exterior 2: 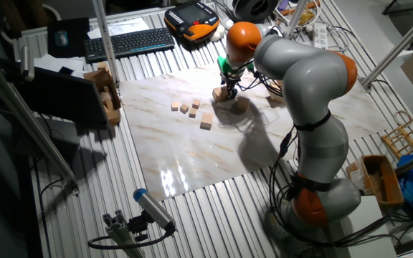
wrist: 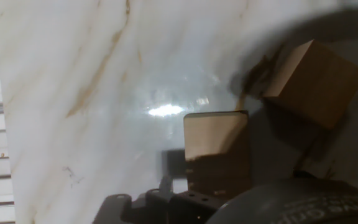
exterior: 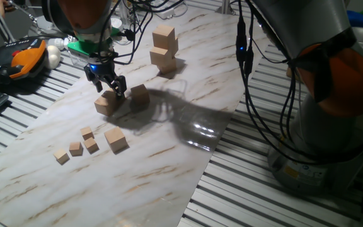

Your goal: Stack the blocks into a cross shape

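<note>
My gripper hangs low over a tan wooden block lying on the marble board. Its fingers stand apart at the block's top, and I cannot tell whether they touch it. In the hand view this block sits in the middle, close below the hand, with a second block just beyond it to the right. That second block lies on the board beside the first. Three more blocks stand stacked at the far edge. Another block lies alone nearer the front. The other fixed view shows the gripper at the board's far side.
Several tiny wooden cubes lie in a loose group left of the lone block. A teach pendant and a keyboard lie beyond the board. A wooden box stands by the board's left edge. The arm's base stands beside the board.
</note>
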Controlling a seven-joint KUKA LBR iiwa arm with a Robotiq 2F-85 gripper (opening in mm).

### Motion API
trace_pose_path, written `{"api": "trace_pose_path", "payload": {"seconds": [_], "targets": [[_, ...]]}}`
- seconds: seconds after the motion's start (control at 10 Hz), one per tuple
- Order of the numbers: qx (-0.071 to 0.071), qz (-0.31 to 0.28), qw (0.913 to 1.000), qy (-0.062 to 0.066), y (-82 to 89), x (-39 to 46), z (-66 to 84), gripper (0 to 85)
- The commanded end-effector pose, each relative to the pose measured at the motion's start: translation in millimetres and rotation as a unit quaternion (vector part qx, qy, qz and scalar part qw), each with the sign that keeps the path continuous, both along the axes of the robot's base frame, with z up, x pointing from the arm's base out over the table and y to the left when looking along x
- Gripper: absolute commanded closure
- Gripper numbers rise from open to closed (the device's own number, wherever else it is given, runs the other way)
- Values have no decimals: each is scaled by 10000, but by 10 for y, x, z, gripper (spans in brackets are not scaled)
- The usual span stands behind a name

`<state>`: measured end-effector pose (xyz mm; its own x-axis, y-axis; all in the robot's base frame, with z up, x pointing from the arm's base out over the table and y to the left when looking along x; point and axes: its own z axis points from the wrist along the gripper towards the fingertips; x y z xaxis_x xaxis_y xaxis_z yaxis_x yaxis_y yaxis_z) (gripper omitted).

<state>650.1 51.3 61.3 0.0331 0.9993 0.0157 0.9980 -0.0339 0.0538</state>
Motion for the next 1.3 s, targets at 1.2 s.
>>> {"api": "trace_pose_path", "payload": {"seconds": [1.2], "targets": [[-23,9,10000,78,-9,11,-71,170]]}}
